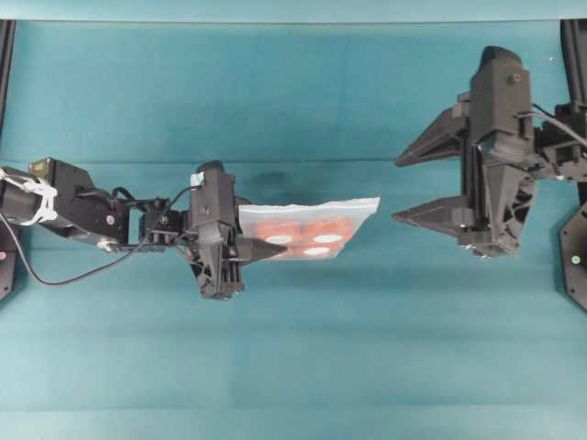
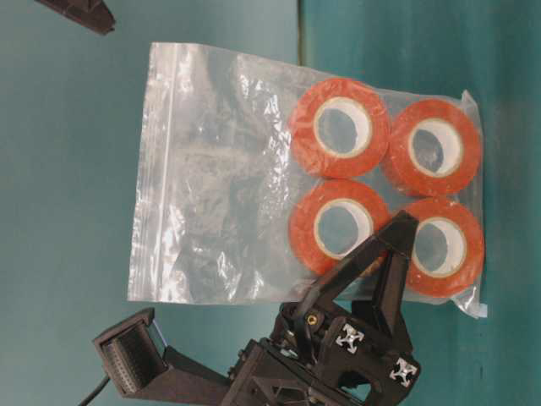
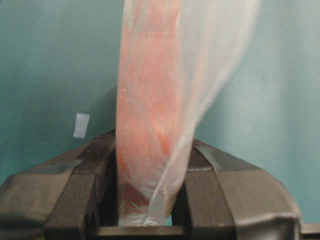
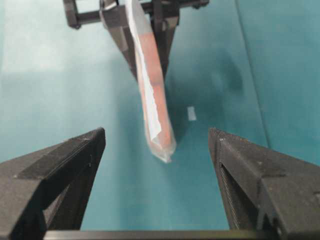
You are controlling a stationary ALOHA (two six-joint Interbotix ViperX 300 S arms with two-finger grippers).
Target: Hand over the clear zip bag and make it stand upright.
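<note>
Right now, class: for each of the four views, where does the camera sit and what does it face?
Overhead: above, facing down; left hand holding the clear zip bag, right hand open.
Table-level: low, facing the bag side-on; left hand shows.
Left wrist: on the left hand, looking along the bag.
Right wrist: behind the open right hand, facing the bag.
Shared: the bag.

— What lies under it all?

— A teal table [image 1: 303,367] — a plain, matte surface that fills every view.

— Anything on it?

— One small pale scrap of tape [image 4: 191,113], flat on the surface; the left wrist view shows it too, as a little whitish rectangle.

— And the edges?

— Dark frame bars [image 1: 7,55] stand at the far corners — black, upright.
</note>
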